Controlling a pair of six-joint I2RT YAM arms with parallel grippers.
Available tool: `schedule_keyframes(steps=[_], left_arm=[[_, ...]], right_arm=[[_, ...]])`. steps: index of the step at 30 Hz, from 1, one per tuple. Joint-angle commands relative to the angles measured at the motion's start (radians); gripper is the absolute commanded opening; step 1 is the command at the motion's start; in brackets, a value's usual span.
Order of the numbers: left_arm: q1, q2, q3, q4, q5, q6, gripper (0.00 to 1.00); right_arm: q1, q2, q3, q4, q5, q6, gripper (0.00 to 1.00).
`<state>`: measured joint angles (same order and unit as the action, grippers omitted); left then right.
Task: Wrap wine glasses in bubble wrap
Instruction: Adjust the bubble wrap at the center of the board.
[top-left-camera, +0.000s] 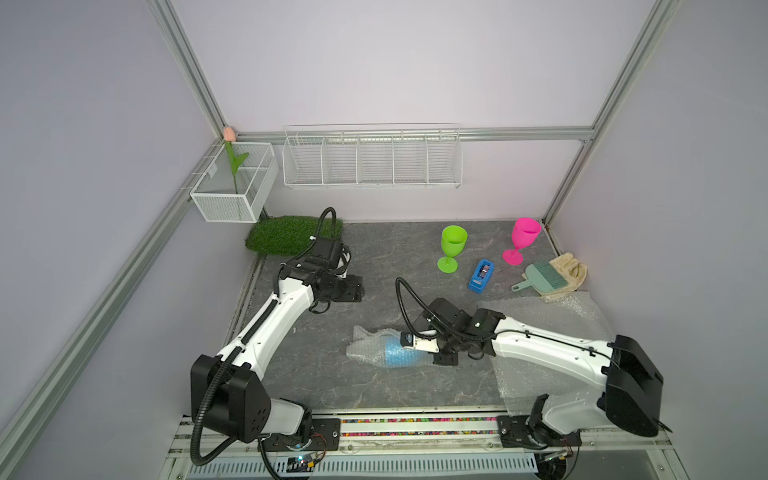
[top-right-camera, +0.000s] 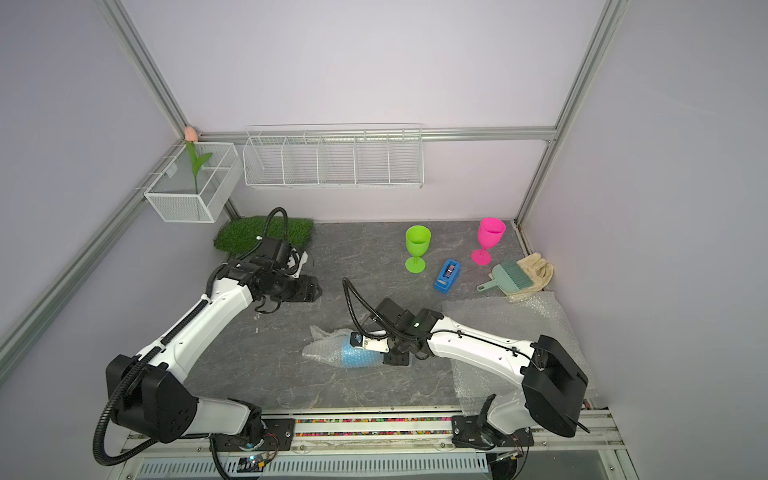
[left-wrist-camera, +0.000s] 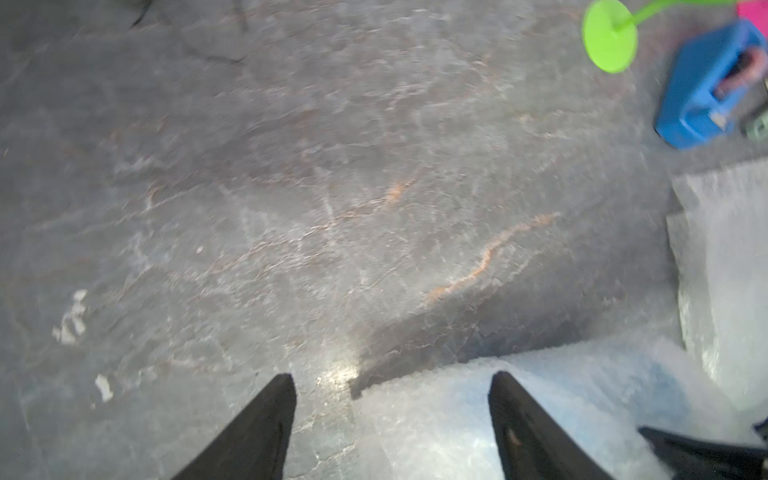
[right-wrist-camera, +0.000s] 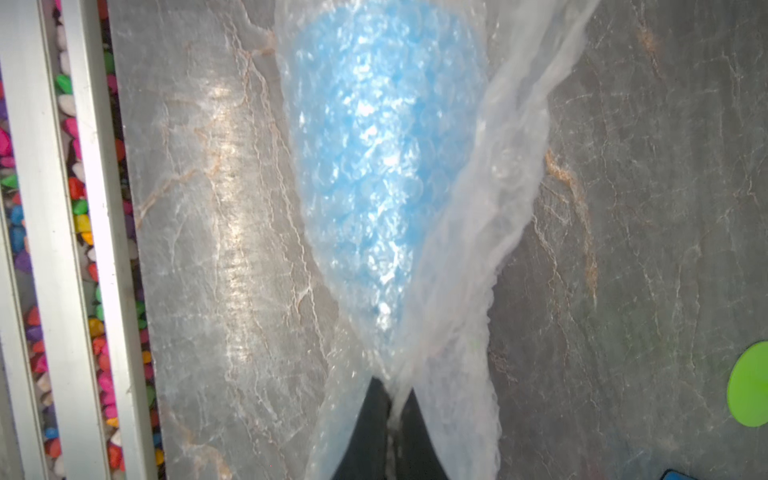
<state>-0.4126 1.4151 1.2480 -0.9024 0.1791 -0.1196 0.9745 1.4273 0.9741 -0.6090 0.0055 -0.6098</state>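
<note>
A sky blue wine glass (top-left-camera: 399, 353) (right-wrist-camera: 374, 137) lies on its side on the grey table, rolled in bubble wrap (top-left-camera: 365, 347). My right gripper (right-wrist-camera: 392, 388) (top-left-camera: 430, 358) is shut on the bunched end of that bubble wrap. My left gripper (left-wrist-camera: 392, 376) (top-left-camera: 353, 291) hangs open above the table, left of and behind the bundle, nothing between its fingers. The lime green wine glass (top-left-camera: 453, 249) and the hot pink wine glass (top-left-camera: 521, 239) stand upright at the back right. More bubble wrap sheets (top-left-camera: 552, 320) lie flat under the right arm.
A blue tape dispenser (top-left-camera: 481, 276), a teal dustpan and brush (top-left-camera: 540, 276) and a beige glove (top-left-camera: 571, 270) lie at the back right. A green grass mat (top-left-camera: 291, 235) sits at the back left. Wire baskets (top-left-camera: 372, 160) hang on the walls. A pebble-filled rail (top-left-camera: 415, 422) runs along the front.
</note>
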Motion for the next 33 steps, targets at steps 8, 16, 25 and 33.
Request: schedule_keyframes(steps=[8, 16, 25, 33], left_arm=[[-0.233, 0.069, 0.014, -0.084, 0.285, 0.657, 0.76], [-0.247, 0.12, -0.069, -0.111, 0.208, 0.726, 0.74], [-0.249, 0.1, -0.114, -0.072, 0.187, 0.742, 0.14], [-0.283, 0.082, -0.164, -0.058, 0.101, 0.755, 0.09]], right_arm=[[-0.064, 0.005, -0.008, -0.036, -0.113, -0.128, 0.07], [-0.124, 0.025, 0.014, -0.087, -0.182, -0.117, 0.07], [-0.192, 0.1, 0.071, -0.142, -0.247, -0.086, 0.07], [-0.269, 0.138, 0.106, -0.164, -0.31, -0.041, 0.07]])
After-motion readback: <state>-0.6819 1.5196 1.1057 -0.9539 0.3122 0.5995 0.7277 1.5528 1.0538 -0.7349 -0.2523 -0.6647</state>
